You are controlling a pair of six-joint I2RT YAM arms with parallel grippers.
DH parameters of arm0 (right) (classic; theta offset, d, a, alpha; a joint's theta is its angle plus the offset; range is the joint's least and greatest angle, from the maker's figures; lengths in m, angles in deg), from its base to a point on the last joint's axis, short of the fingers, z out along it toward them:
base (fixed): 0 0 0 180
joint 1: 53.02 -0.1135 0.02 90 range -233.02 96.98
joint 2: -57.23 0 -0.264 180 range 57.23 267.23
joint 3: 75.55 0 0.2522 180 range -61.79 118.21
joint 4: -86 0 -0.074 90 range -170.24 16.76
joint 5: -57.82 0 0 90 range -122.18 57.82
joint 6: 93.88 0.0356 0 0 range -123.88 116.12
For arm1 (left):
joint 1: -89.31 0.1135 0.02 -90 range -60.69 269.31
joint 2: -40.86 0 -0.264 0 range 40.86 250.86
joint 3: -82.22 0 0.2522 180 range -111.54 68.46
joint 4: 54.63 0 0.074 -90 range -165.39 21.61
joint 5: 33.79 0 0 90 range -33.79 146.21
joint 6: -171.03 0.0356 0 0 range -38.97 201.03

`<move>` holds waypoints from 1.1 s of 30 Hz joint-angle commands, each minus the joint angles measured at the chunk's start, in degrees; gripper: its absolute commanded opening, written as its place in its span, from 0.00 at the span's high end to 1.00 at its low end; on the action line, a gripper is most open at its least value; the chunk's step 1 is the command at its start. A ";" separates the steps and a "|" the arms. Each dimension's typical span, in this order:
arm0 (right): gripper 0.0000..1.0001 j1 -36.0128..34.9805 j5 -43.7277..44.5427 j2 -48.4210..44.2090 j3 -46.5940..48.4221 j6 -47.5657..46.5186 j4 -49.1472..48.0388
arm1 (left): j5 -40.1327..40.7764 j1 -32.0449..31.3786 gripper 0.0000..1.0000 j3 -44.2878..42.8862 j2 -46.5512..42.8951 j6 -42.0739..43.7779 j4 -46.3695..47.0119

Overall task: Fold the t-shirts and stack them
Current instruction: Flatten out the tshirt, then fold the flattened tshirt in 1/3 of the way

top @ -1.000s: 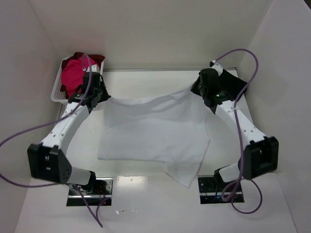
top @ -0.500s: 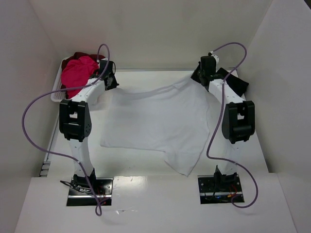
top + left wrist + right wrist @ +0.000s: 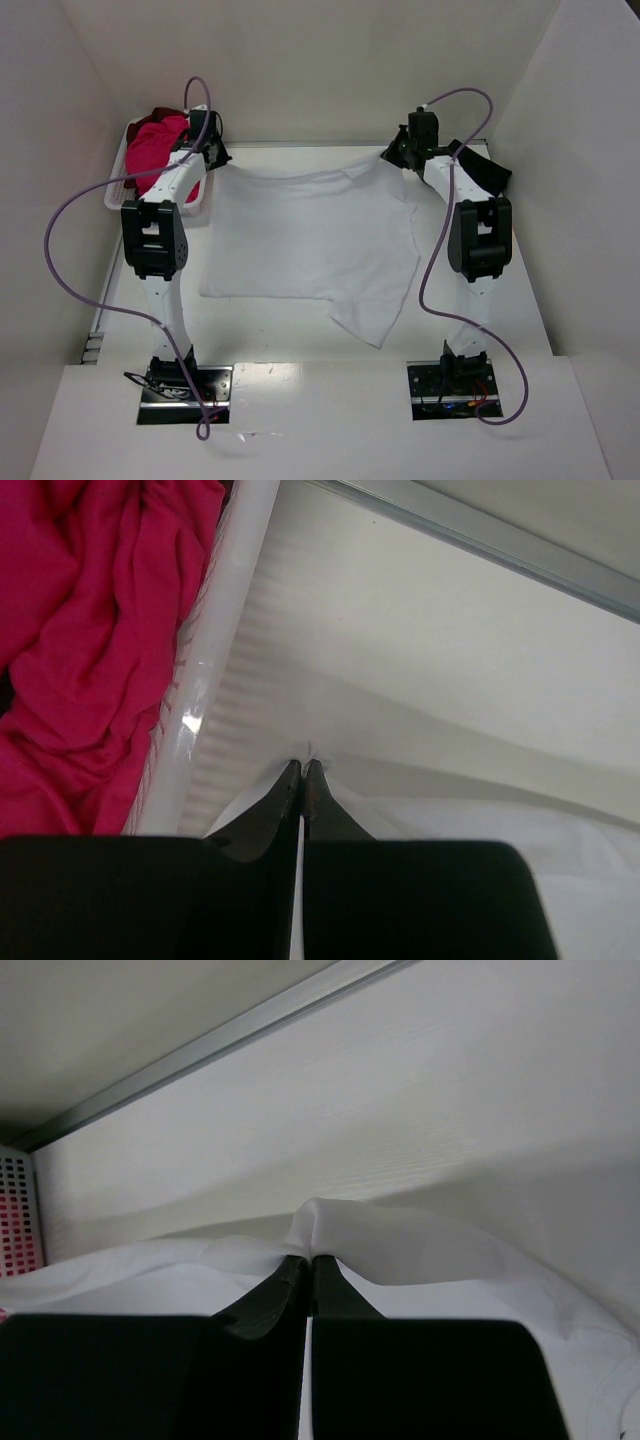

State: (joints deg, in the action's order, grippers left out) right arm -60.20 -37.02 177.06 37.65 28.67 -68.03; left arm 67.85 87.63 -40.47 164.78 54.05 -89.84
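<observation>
Evidently the white t-shirt (image 3: pixel 310 240) lies spread across the table (image 3: pixel 270 335), its far edge held taut between both arms, probably to flatten it for folding; it looks smooth, one near corner skewed. The pink t-shirt (image 3: pixel 150 160) bunches in the basket (image 3: pixel 112 200). The left gripper (image 3: pixel 301 772) and right gripper (image 3: pixel 305 1260) each pinch a far corner, jaws pressed on cloth.

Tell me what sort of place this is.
Probably a robot test booth: plain white walls box in the table, left arm and right arm are bolted to it, and a white t-shirt lies beside a basket.
</observation>
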 commanded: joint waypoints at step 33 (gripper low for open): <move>1.00 1.56 1.85 -27.01 -35.62 6.20 -2.28 | -0.39 2.90 1.00 20.23 -12.91 -1.23 0.53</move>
State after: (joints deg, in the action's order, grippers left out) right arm -59.40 -37.48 155.29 5.10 34.27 -69.58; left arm 67.68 89.75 -22.09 155.99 54.03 -90.30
